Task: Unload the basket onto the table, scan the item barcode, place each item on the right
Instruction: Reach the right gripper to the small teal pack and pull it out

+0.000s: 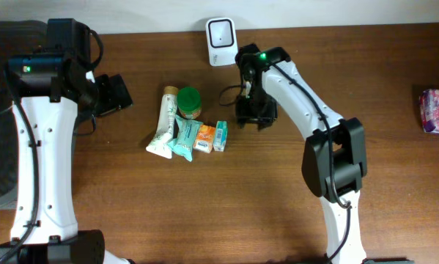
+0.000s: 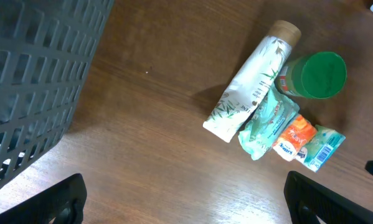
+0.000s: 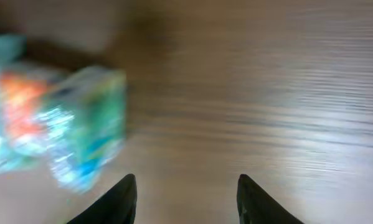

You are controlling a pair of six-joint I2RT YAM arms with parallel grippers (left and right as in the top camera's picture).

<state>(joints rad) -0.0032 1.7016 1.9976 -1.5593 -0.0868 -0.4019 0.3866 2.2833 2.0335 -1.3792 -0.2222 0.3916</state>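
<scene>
Right gripper [image 1: 253, 116] hangs low over the brown wooden table [image 1: 278, 191], just right of the pile, jaws apart and nothing between them: its wrist view shows bare wood in the gap. Nothing has been picked up. The nearest candidate is the small green and white carton [image 1: 220, 136], at the right end of the pile, well short of the white barcode scanner [image 1: 221, 31] at the table's far edge. Here's the worry: that carton sits tight against the orange sachet [image 1: 204, 137], which presses on the teal pouch [image 1: 182, 138], so a finger coming down on the left side could wedge between them, drag the sachet along or trap two items at once. The right wrist view is badly blurred, so judging the approach from it would be risky; a slightly off line could tip or shove the carton. The white squeeze tube [image 1: 163, 121] lies at the left end of the pile and the green-lidded glass jar [image 1: 189, 103] just behind, and a nudge could roll the jar. Even with a clean lift, the barcode side can't be made out, so it might face away from the scanner. Left gripper [image 1: 113, 94] sits well left beside the grey plastic basket [image 2: 37, 81], jaws spread wide and empty, clear of trouble.
</scene>
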